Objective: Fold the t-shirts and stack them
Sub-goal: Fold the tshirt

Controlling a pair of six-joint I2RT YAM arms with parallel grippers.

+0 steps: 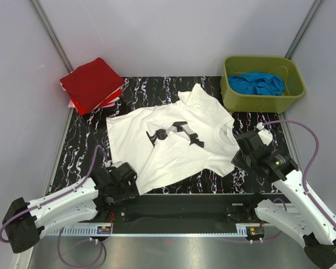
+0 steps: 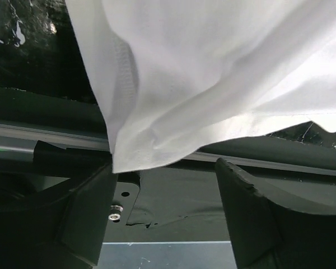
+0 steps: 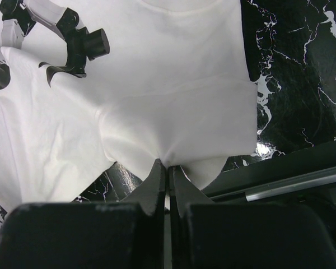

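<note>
A white t-shirt (image 1: 173, 154) with a grey-black chest print (image 1: 176, 133) lies spread on the black marbled mat (image 1: 84, 140). My left gripper (image 1: 123, 178) is at the shirt's near-left corner. In the left wrist view it (image 2: 167, 175) is open, and the shirt's corner (image 2: 213, 84) hangs just above and between its fingers. My right gripper (image 1: 248, 147) is at the right sleeve. In the right wrist view it (image 3: 168, 166) is shut on a pinch of the white shirt (image 3: 173, 95). A folded red tee (image 1: 91, 84) lies on a pink one (image 1: 77, 105) at the back left.
A green bin (image 1: 257, 102) holding blue cloth (image 1: 256, 83) stands at the back right. Grey walls close in the left, right and back. A dark rail (image 1: 173, 207) runs along the mat's near edge between the arm bases.
</note>
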